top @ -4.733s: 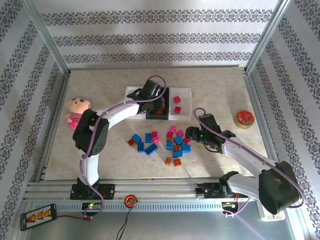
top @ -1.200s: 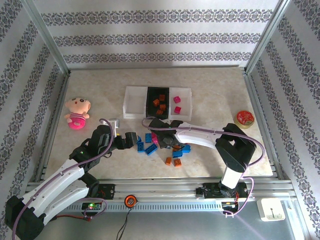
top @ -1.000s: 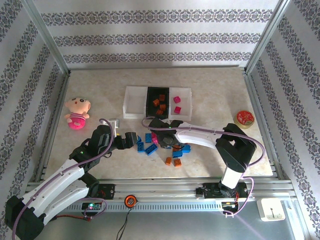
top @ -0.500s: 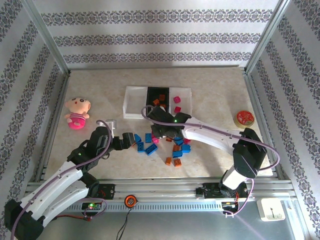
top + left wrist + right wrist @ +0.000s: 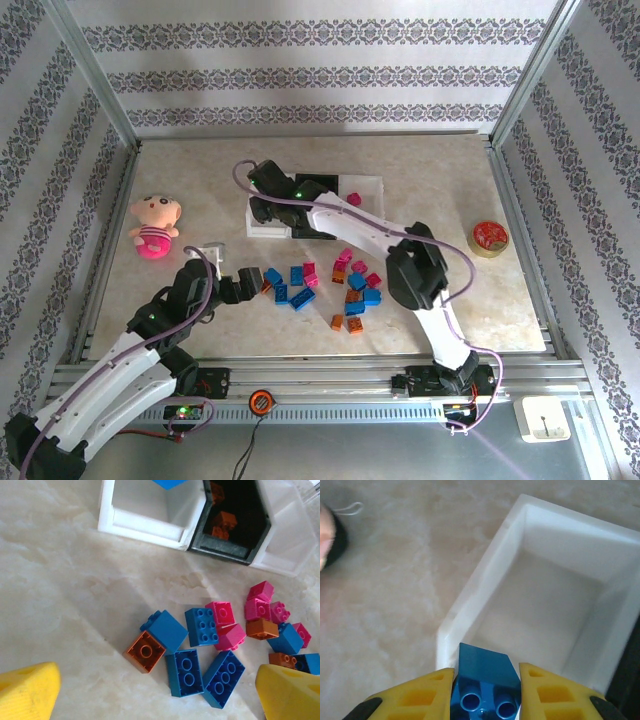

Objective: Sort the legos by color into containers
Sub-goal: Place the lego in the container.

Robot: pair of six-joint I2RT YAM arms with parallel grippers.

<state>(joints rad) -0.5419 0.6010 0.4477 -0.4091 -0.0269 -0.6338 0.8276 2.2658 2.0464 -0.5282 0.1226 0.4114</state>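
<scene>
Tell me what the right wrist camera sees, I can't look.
The right claw grips a blue brick between its yellow fingers. Just ahead sits an open white tray on a beige table.

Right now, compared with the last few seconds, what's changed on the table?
The right gripper took a blue brick from the pile and carried it back-left. It now holds it over the left white tray. The left gripper pulled back from the black tray to the pile's left edge, open. Both those trays, the right white tray, the pink doll and the tape roll stayed put.
</scene>
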